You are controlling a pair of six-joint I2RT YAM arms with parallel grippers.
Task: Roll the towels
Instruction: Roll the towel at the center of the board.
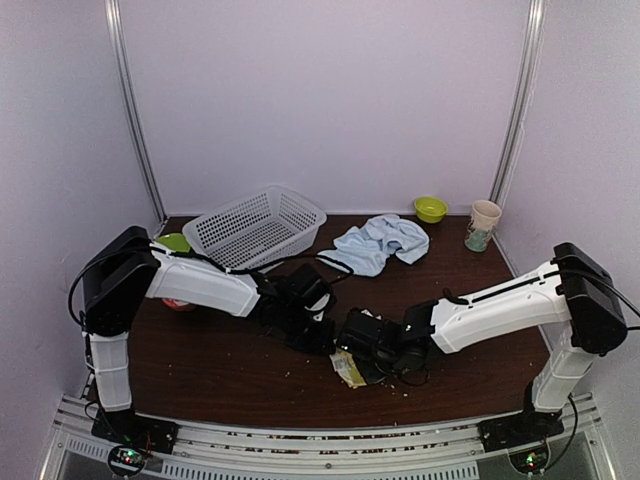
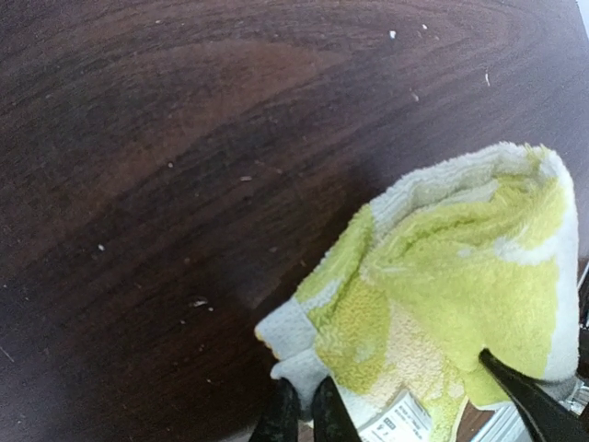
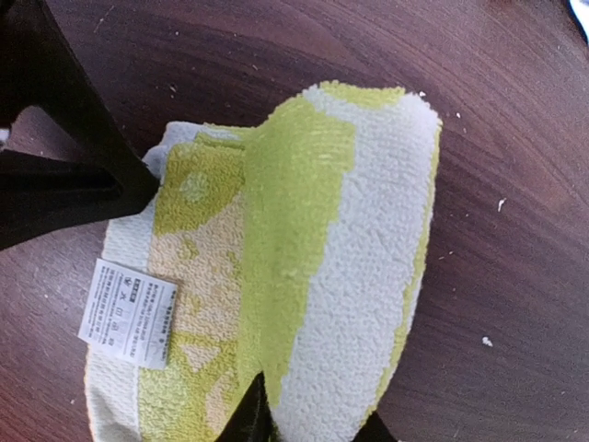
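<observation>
In front of the basket (image 1: 255, 227), top cam barely shows the lemon towel (image 1: 349, 368); right wrist cam shows right claw (image 3: 308, 425) pinching its fold. Left claw (image 2: 391, 378): pinching a corner.

Bare worktop (image 1: 190, 380) at both near corners; mesh basket (image 1: 296, 240), blue towel (image 1: 380, 243), green bowl (image 1: 430, 208), cup (image 1: 483, 224) along the far edge.

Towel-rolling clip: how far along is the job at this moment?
Done: nothing fully rolled yet. In hand: the lime-green towel is partly rolled, its fold pinched in the right gripper, with the left gripper pinching a corner. Left: finishing that roll, then the pale blue towel, which lies crumpled farther back.
</observation>
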